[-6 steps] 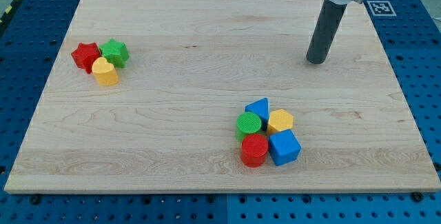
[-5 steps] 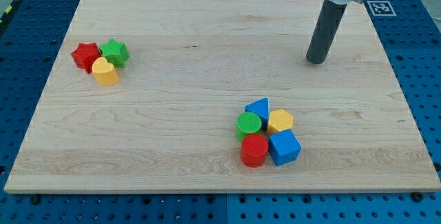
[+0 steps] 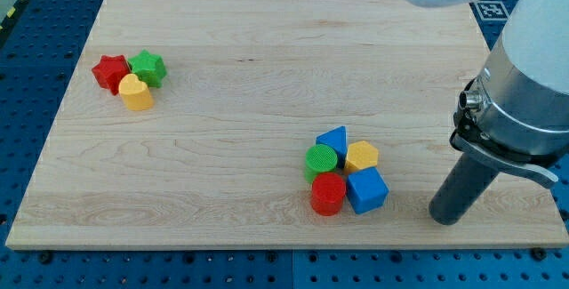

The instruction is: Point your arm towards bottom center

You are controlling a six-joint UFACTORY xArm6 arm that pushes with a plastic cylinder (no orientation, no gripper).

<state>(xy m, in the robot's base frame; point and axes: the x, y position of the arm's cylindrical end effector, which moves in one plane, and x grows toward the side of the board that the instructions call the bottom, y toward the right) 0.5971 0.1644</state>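
Five blocks sit between my tip (image 3: pixel 447 219) and the bottom middle of the board (image 3: pixel 222 156).

I have no claw, only a dark rod, and it holds nothing. My tip rests on the wood near the view's bottom right, just right of the blue cube (image 3: pixel 366 190). The red round block (image 3: pixel 327 194), green round block (image 3: pixel 321 160), yellow block (image 3: pixel 362 156) and blue wedge (image 3: pixel 332 140) huddle beside that cube. The spot I must point at is low down, left of this bunch. If I slide straight left, I think I bump the cube and shove the whole bunch along. The red star (image 3: pixel 110 71), green star (image 3: pixel 148 67) and yellow heart (image 3: pixel 135 92) are far off at the left, so they seem safe.
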